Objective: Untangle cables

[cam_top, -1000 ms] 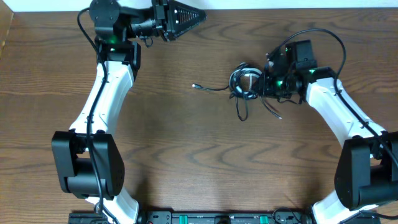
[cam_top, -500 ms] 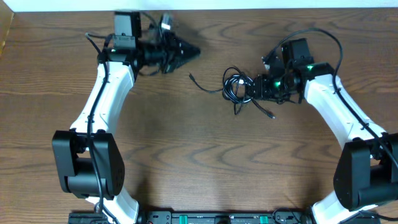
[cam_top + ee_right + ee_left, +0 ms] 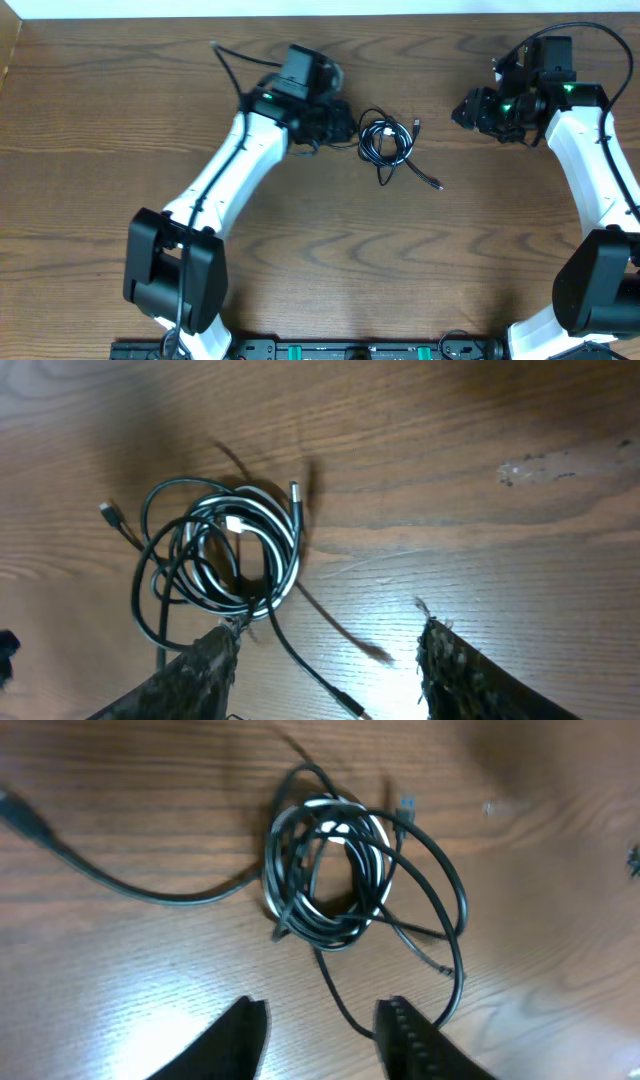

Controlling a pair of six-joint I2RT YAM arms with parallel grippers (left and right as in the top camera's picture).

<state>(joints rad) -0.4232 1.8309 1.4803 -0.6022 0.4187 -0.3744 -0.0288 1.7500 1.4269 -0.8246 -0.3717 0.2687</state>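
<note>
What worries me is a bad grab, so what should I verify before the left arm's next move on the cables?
1. Left gripper open: ok, fingers apart.
2. Left gripper empty: ok, nothing between the fingers.
3. Right gripper off the cables: ok, open and holding nothing.
4. Cables lying on the table: ok.
5. Cables separated: not ok, coiled in one bundle.
6. Where the white cable runs inside the coil: cannot tell.
</note>
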